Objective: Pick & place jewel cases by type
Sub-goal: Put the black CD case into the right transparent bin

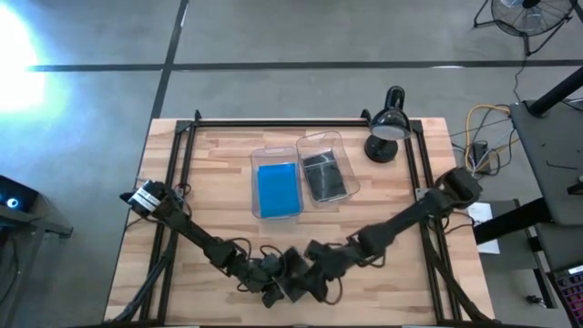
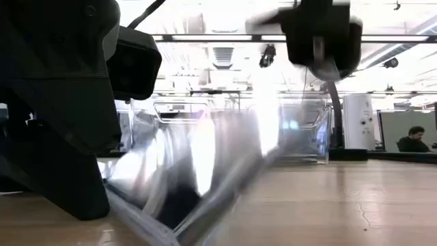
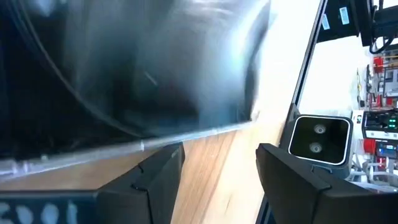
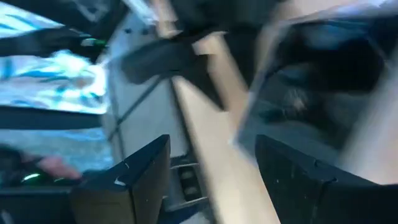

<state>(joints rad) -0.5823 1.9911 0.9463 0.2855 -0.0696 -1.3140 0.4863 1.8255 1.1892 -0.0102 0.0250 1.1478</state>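
Blue cases [image 1: 278,189] fill the left bin [image 1: 256,164]; dark cases [image 1: 324,176] fill the right bin [image 1: 339,142]. High view: both grippers meet at the table's [image 1: 219,173] near edge, left gripper [image 1: 273,290], right gripper [image 1: 308,284]. Low view: a dark case [image 2: 205,178] stands tilted. Left wrist view: fingers [image 3: 158,180] spread, case [image 3: 124,68] just ahead. Right wrist view: fingers [image 4: 146,174] apart, nothing gripped.

You get strong glare top-left on floor [image 1: 18,55] in high view; low view backlit, ceiling washed out; right wrist view heavily motion-blurred.
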